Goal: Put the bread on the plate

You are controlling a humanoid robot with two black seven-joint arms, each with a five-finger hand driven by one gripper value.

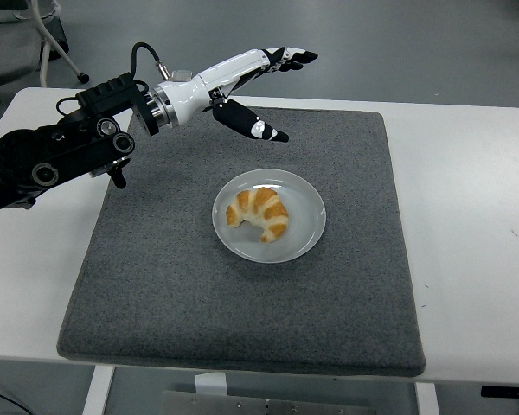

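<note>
Judging from near to far, the white counter (476,216) carries a dark grey felt mat (242,303) that covers most of its middle. On that mat, close to its centre, sits the small round white ceramic plate (304,232). The golden-brown crescent-shaped bread (259,213), a croissant, lies inside the plate's rim and rests flat on its surface; nothing touches it. On this evidence the placement appears complete: the bread is on the plate and free of any grip. All that seems left is for the arm to clear the work area.

Beyond the plate, over the mat's far left portion, the left hand (258,91) in its white shell with black fingertips hangs raised and well apart from the plate. Its fingers are extended and spread, the thumb pointing down and forward, and it holds nothing. The black left arm (52,156) enters from the left edge. No right arm is in view.
</note>
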